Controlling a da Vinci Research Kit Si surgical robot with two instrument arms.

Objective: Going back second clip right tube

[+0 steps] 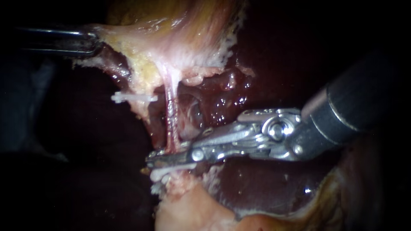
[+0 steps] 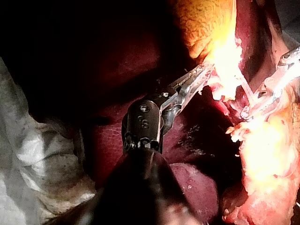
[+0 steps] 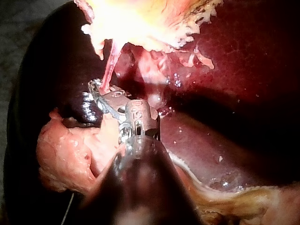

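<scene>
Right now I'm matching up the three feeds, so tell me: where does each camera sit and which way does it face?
Endoscope: close over the site, facing the tube; left instrument enters from the left, right instrument from the right.
Left wrist: on the left arm, looking along its shaft to jaws shut on pale tissue.
Right wrist: on the right arm, looking along its shaft towards the tube.
Shared: every view shows the tube; the left wrist view also catches the right instrument.

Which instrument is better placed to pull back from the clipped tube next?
Right. The right instrument has its tip at the tube, just above a white clip. The left instrument is off to the side, shut on the pale tissue, holding it taut.
</scene>
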